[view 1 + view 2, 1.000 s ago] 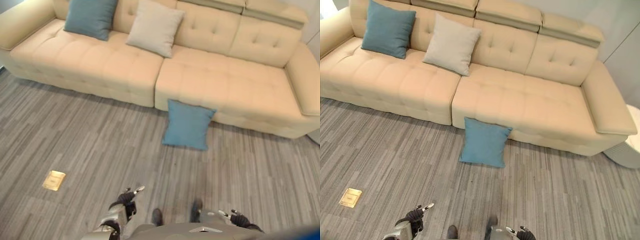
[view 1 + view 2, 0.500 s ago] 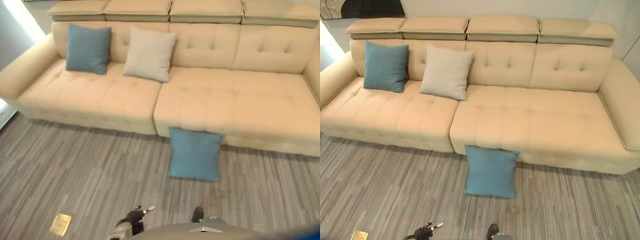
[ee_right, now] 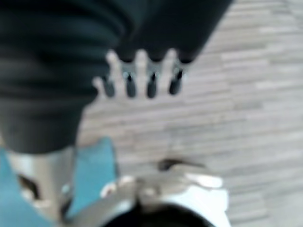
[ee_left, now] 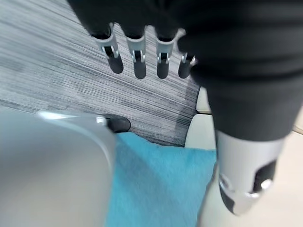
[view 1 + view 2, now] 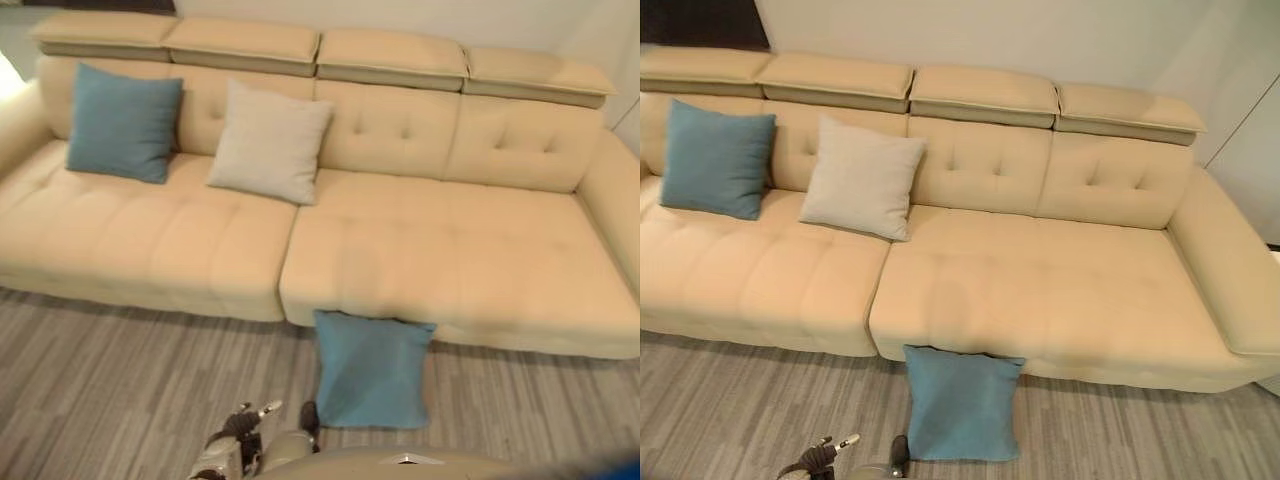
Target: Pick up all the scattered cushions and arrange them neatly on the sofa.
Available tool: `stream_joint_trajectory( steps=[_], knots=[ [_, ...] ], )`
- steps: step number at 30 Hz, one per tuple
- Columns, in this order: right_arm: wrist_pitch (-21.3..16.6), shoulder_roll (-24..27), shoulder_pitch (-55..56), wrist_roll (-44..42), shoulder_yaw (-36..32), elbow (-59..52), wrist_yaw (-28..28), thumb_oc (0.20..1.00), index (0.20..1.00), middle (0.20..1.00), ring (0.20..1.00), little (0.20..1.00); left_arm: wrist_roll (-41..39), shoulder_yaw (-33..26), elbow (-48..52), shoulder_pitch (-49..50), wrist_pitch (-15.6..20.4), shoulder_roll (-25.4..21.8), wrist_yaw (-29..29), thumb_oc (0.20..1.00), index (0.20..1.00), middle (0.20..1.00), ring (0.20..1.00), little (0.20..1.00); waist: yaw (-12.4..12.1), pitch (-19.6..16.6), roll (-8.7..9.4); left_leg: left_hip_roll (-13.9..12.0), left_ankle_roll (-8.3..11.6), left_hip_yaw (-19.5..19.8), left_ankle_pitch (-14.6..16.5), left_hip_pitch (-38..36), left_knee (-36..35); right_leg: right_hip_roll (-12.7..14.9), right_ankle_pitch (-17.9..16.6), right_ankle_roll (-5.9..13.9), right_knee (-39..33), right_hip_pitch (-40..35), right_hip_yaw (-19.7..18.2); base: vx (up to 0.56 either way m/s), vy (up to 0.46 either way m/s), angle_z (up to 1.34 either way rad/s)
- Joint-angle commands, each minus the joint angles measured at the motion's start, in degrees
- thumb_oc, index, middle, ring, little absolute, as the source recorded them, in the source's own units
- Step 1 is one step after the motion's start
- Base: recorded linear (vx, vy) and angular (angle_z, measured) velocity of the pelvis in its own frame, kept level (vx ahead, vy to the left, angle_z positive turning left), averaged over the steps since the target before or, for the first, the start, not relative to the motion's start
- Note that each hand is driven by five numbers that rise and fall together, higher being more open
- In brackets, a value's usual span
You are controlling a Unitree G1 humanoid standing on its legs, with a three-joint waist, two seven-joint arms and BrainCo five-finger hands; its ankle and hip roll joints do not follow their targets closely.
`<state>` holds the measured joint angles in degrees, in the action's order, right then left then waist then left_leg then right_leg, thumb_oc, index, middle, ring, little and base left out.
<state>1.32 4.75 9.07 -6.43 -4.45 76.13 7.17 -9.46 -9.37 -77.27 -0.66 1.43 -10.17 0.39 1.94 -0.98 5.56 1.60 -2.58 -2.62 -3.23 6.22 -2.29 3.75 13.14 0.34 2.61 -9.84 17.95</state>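
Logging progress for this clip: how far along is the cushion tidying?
Two look done: a blue cushion and a beige cushion lean against the sofa back. Nothing is in hand: left hand and right hand are empty. Left: the blue floor cushion against the sofa front.

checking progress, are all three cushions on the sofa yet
No, one blue cushion sits on the floor against the sofa front.

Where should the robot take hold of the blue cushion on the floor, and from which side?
Probably by the upper corners of the floor cushion, coming down from the robot's side: it leans upright against the sofa front, so that edge stands free. Both hands, left and right, hang open.
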Motion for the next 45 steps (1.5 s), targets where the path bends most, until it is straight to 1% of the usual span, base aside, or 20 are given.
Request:
stream_joint_trajectory(
  steps=[1, 5, 6, 7, 8, 9, 11, 12, 13, 15, 16, 17, 20, 23, 27, 28, 30, 36, 40, 45],
  knots=[
    [-0.9, 1.1, 1.2, 1.4, 0.5, 0.1, 1.6, 1.0, 1.0, 1.0, 1.0, 1.0, 1.6, 1.8, -1.1, 0.9, -0.9, 3.0, -0.2, 1.0, 1.0, 1.0, 1.0, 1.0, -1.4, -1.6, -2.11, -1.4, 2.01, -2.9, 4.1, -3.9, 2.3, -0.6, -9.8, 0.54, -3.8, 5.5, -1.2, 0.07, 0.087, -0.17],
    [-0.6, 0.6, 0.8, 1.4, 0.1, 0.1, 1.8, 1.0, 1.0, 1.0, 1.0, 1.0, 2.5, 3.7, -1.1, -0.2, -1.6, 3.1, -0.4, 1.0, 1.0, 1.0, 1.0, 1.0, -1.5, -1.3, -2.06, -1.8, 1.17, -5.1, 4.4, -3.6, 1.9, 0.0, -9.5, 2.69, -1.0, 7.8, -1.4, -0.06, 0.069, -0.14],
    [-0.3, 0.7, -0.2, 1.7, -0.1, -0.2, 2.1, 1.0, 1.0, 1.0, 1.0, 1.0, 4.4, 5.5, -1.8, -1.5, -2.4, 2.4, 0.4, 1.0, 1.0, 1.0, 1.0, 1.0, -1.9, -0.7, -2.28, -3.2, 0.8, -7.4, 4.8, -2.9, 2.7, 2.0, -9.0, 4.74, 4.4, 10.7, 1.9, -0.08, 0.022, -0.27],
    [-0.3, 0.7, -0.2, 1.7, -0.1, -0.2, 2.1, 1.0, 1.0, 1.0, 1.0, 1.0, 4.4, 5.6, -1.8, -1.6, -2.4, 2.4, 0.4, 1.0, 1.0, 1.0, 1.0, 1.0, -2.0, -0.7, -2.26, -3.2, 0.78, -7.5, 4.9, -2.8, 2.7, 2.1, -8.9, 4.75, 4.6, 10.8, 1.9, -0.12, -0.001, -0.22],
    [0.0, 0.9, -0.8, 1.8, 0.0, -0.3, 2.0, 1.0, 1.0, 1.0, 1.0, 1.0, 4.9, 6.0, -2.1, -2.0, -2.6, 2.0, 1.1, 1.0, 1.0, 1.0, 1.0, 1.0, -2.3, -0.4, -2.08, -3.8, 0.81, -8.4, 4.9, -2.4, 3.2, 3.9, -10.0, 5.77, 5.8, 11.6, 4.8, -0.12, -0.093, -0.59],
    [0.6, 1.7, -1.8, 2.0, 0.3, 0.0, 2.1, 1.0, 1.0, 1.0, 1.0, 1.0, 5.2, 6.0, -2.1, -2.0, -2.5, 1.9, 2.3, 1.0, 1.0, 1.0, 1.0, 1.0, -2.6, 0.4, -2.61, -5.3, 0.72, -9.1, 5.3, -1.5, 4.3, 7.6, -11.6, 6.44, 6.8, 11.6, 8.1, -0.12, -0.094, -0.7],
    [1.0, 1.7, -2.3, 2.1, 0.1, -0.1, 2.1, 1.0, 1.0, 1.0, 1.0, 1.0, 5.2, 5.9, -2.3, -2.8, -2.8, 1.8, 2.8, 1.0, 1.0, 1.0, 1.0, 1.0, -2.3, 1.0, -2.98, -5.7, 0.77, -8.8, 5.4, -1.1, 5.1, 8.9, -12.5, 6.58, 7.9, 12.2, 6.9, -0.08, -0.096, -0.52],
    [1.6, 1.5, -2.3, 2.1, -0.4, -0.8, 2.3, 1.0, 1.0, 1.0, 1.0, 1.0, 5.0, 5.5, -2.5, -3.6, -2.7, 1.4, 3.7, 1.0, 1.0, 1.0, 1.0, 1.0, -1.9, 1.5, -3.53, -6.1, 1.0, -8.2, 5.5, -1.1, 5.8, 10.6, -14.1, 7.07, 8.5, 12.1, 3.0, -0.05, -0.092, -0.26],
    [1.6, 1.5, -2.3, 2.1, -0.4, -0.8, 2.3, 1.0, 1.0, 1.0, 1.0, 1.0, 5.0, 5.5, -2.5, -3.6, -2.7, 1.4, 3.7, 1.0, 1.0, 1.0, 1.0, 1.0, -1.9, 1.5, -3.53, -6.1, 1.0, -8.2, 5.5, -1.0, 5.8, 10.6, -14.1, 7.07, 8.5, 12.1, 3.0, -0.04, -0.123, -0.09],
    [2.1, 1.2, -1.7, 2.3, -0.7, -1.4, 2.6, 1.0, 1.0, 1.0, 1.0, 1.0, 4.5, 4.8, -2.4, -3.3, -2.4, 1.0, 4.0, 1.0, 1.0, 1.0, 1.0, 1.0, -1.6, 1.3, -3.6, -6.1, 1.4, -7.6, 5.4, -1.1, 6.2, 10.3, -14.5, 7.52, 9.1, 11.3, -1.9, -0.01, -0.171, 0.21],
    [2.0, 1.0, -1.3, 2.5, -0.8, -1.9, 2.8, 1.0, 1.0, 1.0, 1.0, 1.0, 3.9, 3.7, -2.4, -3.1, -2.3, 0.5, 3.9, 1.0, 1.0, 1.0, 1.0, 1.0, -1.7, 0.7, -3.27, -6.3, 2.41, -6.7, 5.2, -0.9, 6.4, 8.2, -12.4, 8.2, 7.5, 9.5, -6.4, 0.0, -0.187, 0.32],
    [2.0, 1.0, -1.3, 2.5, -0.8, -1.9, 2.8, 1.0, 1.0, 1.0, 1.0, 1.0, 3.9, 3.7, -2.4, -3.1, -2.3, 0.5, 3.9, 1.0, 1.0, 1.0, 1.0, 1.0, -1.7, 0.7, -3.27, -6.3, 2.41, -6.7, 5.2, -1.0, 6.4, 8.2, -12.4, 8.2, 7.5, 9.4, -6.4, 0.02, -0.25, 0.29],
    [2.0, 0.8, -1.2, 3.4, 0.6, -2.8, 3.1, 1.0, 1.0, 1.0, 1.0, 1.0, 2.2, 1.4, -2.4, -2.5, -1.7, 0.5, 3.8, 1.0, 1.0, 1.0, 1.0, 1.0, -2.7, 0.1, -2.51, -7.2, 4.71, -4.6, 4.5, -0.4, 6.7, 5.4, -7.1, 6.71, 2.7, 6.4, -5.1, 0.01, -0.244, 0.23],
    [1.2, 2.4, -0.6, 4.4, 2.6, -6.8, 1.7, 1.0, 1.0, 1.0, 1.0, 1.0, -1.2, -3.5, 0.9, -3.0, -1.8, 1.4, 5.2, 1.0, 1.0, 1.0, 1.0, 1.0, -2.9, 1.4, -2.12, -9.4, 7.84, -2.3, 2.9, 4.0, 10.2, 2.2, -6.3, 3.49, 0.2, 5.5, -2.2, -0.11, -0.375, 0.64],
    [0.9, 3.4, -0.2, 4.8, 3.1, -9.8, 1.6, 1.0, 1.0, 1.0, 1.0, 1.0, -3.4, -6.5, 3.2, -3.7, -2.2, 2.2, 6.6, 1.0, 1.0, 1.0, 1.0, 1.0, -2.1, 2.5, -1.92, -10.9, 8.12, -5.1, 3.3, 6.0, 13.1, 2.3, -6.2, 2.47, 1.4, 7.3, -0.8, -0.14, -0.069, 0.52],
    [0.0, 4.9, 1.3, 4.8, 1.4, -15.1, 1.6, 1.0, 1.0, 1.0, 1.0, 1.0, -6.5, -10.2, 5.9, -3.1, -3.1, 4.1, 7.7, 1.0, 1.0, 1.0, 1.0, 1.0, -1.3, 2.6, -0.75, -11.4, 8.81, -6.2, 8.9, 4.3, 19.1, 3.2, -6.2, 1.35, 4.1, 10.2, -1.0, -0.12, -0.01, 0.1],
    [-0.2, 5.5, 3.0, 5.0, -0.1, -19.8, 0.6, 1.0, 1.0, 1.0, 1.0, 1.0, -6.6, -10.5, 6.0, -2.4, -3.1, 4.4, 8.3, 1.0, 1.0, 1.0, 1.0, 1.0, -0.4, 2.1, -0.94, -10.9, 9.73, -4.5, 10.6, 2.4, 19.1, 3.3, -5.4, 1.32, 5.5, 11.4, -1.6, -0.07, 0.089, -0.22],
    [-0.2, 7.5, 3.6, 5.2, -1.4, -23.0, -0.5, 1.0, 1.0, 1.0, 1.0, 1.0, -5.9, -9.3, 6.0, -2.7, -2.7, 4.4, 7.8, 1.0, 1.0, 1.0, 1.0, 1.0, 1.4, 1.0, -3.15, -9.5, 8.23, -4.5, 8.7, -1.3, 9.9, 4.0, -5.9, 3.29, 5.6, 12.7, -2.0, 0.03, 0.169, 0.05],
    [-0.5, 7.1, 1.8, 3.9, -2.6, -24.1, -0.6, 1.0, 1.0, 1.0, 1.0, 1.0, -6.4, -9.2, 11.8, -4.0, -1.4, 3.8, 7.1, 1.0, 1.0, 1.0, 1.0, 1.0, 1.1, 3.0, -3.32, -8.7, 7.12, -4.4, 8.8, 1.4, 10.8, 5.4, -6.0, 4.22, 6.3, 15.2, -1.6, -0.11, 0.15, 0.06],
    [-0.3, 7.1, -3.8, 1.5, -5.5, -28.5, -1.9, 1.0, 1.0, 1.0, 1.0, 1.0, -3.6, -9.1, 20.6, -8.6, -0.4, -1.0, 10.7, 1.0, 1.0, 1.0, 1.0, 1.0, 1.1, 6.9, -2.93, -7.2, 5.4, -4.6, 9.6, 12.4, 17.1, 6.9, -6.8, 5.31, 10.6, 24.6, -2.5, -0.22, 0.097, 0.04]
  ],
)
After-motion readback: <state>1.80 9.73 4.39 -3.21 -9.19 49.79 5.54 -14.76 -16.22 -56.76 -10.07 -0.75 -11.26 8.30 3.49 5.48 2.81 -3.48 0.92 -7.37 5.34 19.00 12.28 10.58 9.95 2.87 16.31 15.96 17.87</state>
